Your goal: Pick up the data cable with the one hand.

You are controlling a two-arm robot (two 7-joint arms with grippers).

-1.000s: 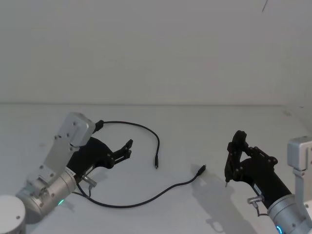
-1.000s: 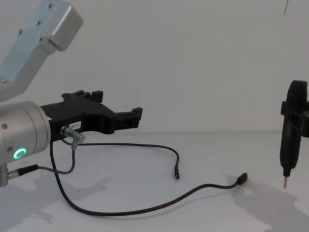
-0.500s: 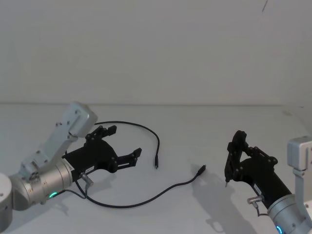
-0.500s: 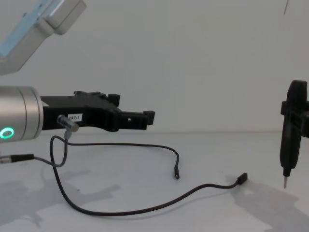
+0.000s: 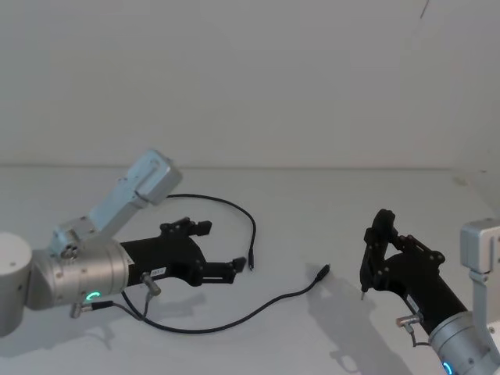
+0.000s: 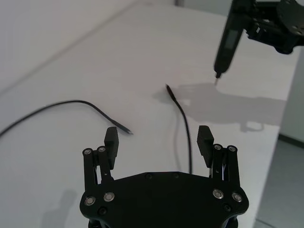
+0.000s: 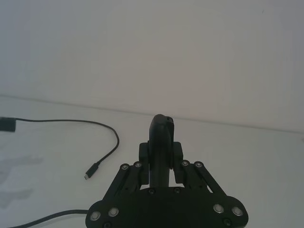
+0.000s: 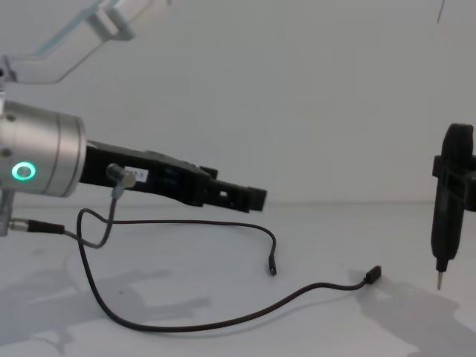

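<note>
Lying slack on the white table, the data cable was one long black cord thrown in two runs. One run arched out from behind my left arm and ended in a small plug. The other swept low across the near side and climbed to the far plug.

From my left gripper the cord lay forward and below. In the left wrist view my jaws stood wide apart, with nothing between them. The near plug sat just off one fingertip, and the second run came straight back toward my palm, closer to the other fingertip. That run's long axis followed my line of reach, so I judged the jaws were already set across it rather than along it. What remained, by my reckoning, was mostly a descent.

In the chest view my left gripper hung above the cord, apart from it, the forearm stretched nearly level with the fingers tipped slightly down.

My left arm was plainly the nearer one. My right gripper stood well off to the other side, closed on a slim pen-like tool held upright, tip down near the table and beyond the far plug.
</note>
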